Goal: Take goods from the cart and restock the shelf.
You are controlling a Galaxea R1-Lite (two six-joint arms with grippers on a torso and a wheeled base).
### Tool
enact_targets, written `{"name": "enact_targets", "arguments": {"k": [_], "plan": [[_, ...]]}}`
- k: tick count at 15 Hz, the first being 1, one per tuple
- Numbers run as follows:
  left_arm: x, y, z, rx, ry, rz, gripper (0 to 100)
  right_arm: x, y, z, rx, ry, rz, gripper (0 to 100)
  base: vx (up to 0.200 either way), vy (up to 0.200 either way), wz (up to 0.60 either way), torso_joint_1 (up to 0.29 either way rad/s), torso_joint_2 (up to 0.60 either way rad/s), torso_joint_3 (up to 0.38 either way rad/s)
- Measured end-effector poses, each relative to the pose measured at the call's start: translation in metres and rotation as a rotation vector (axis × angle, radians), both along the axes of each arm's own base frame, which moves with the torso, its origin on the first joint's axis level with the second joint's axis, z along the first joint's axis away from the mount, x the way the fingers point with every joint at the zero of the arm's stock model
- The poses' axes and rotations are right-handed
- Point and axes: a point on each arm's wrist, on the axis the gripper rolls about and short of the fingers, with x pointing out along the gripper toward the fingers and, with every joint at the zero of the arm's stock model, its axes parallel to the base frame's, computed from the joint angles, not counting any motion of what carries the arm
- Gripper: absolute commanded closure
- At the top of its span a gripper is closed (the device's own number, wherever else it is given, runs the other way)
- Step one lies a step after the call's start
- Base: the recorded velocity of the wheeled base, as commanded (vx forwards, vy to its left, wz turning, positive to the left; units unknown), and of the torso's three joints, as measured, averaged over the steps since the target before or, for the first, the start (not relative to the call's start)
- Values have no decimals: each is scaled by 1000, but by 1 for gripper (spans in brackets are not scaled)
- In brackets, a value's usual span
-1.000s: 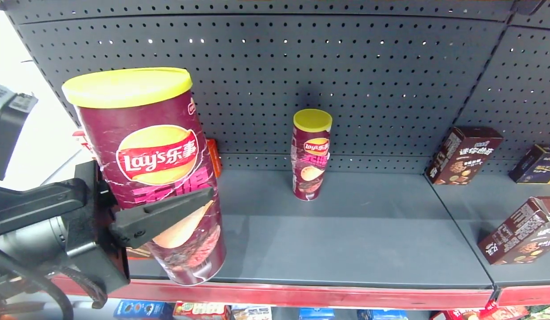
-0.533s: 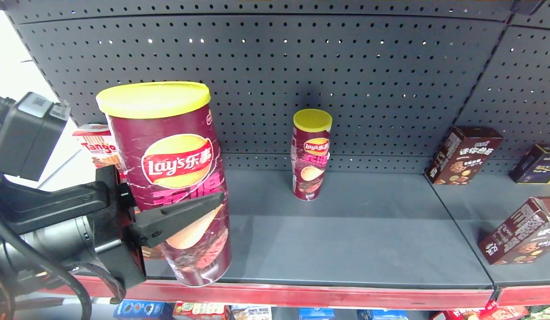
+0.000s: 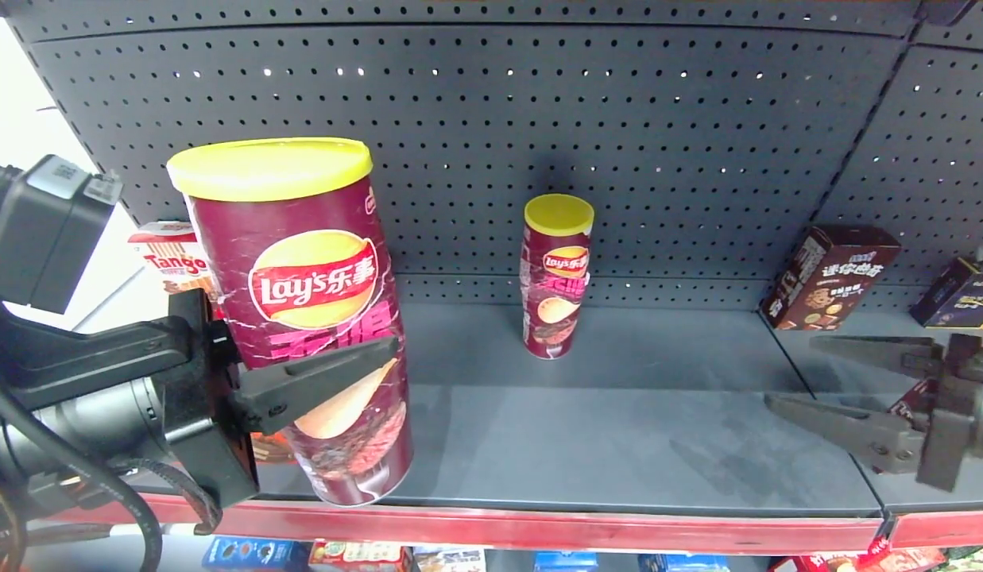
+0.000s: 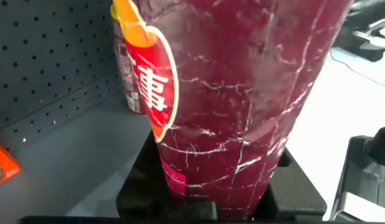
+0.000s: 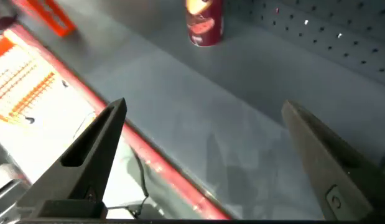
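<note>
Describer: Newly arrived since half a second ago, the right hand (image 3: 793, 372) hangs over the flat grey metal shelf (image 3: 618, 429), well to the right of the standing can (image 3: 556, 278), a small maroon cardboard cylinder with a yellow plastic lid, upright near the back. Its two black fingers are spread wide and hold nothing.

Listener: And the left hand?

Describer: The left hand (image 3: 324, 373) has barely shifted. It is clamped around the held tube (image 3: 300, 318), a matching maroon cardboard cylinder with a yellow plastic lid, gripped across the lower half of its body. The tube hangs to the left of the standing can and nearer the camera, leaning slightly. Its base sits low by the shelf's red front lip; I cannot tell whether it touches.

Listener: How will it handle?

Describer: Probably light and stiff, but thin-walled, so a hard squeeze could dent it. The glossy wrap looks slippery. Tall and narrow, it may topple when set down. A mid-body hold, clear of the lid, seems right.
</note>
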Motion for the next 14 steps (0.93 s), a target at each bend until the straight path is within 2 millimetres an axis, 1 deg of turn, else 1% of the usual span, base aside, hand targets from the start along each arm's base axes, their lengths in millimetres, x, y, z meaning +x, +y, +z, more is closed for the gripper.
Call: {"name": "enact_targets", "arguments": {"k": [3,7,9,11,14], "plan": [[0,2,-4,0,21,9,100,37,13,1,17,-19,25,0,0,0,0,0,0,0],[-3,4,-3,-13,26,11,100,97,31,10,38,-57,127,0,0,0,0,0,0,0],[-5,5,-3,-18,30,9,100,120,39,5,3,-91,191,0,0,0,0,0,0,0],[-8,6,-3,-32,42,9,100,145,46,-4,-11,-110,267,0,0,0,0,0,0,0],[-8,7,0,-43,38,2,100,182,54,-3,16,-170,375,0,0,0,0,0,0,0]]}}
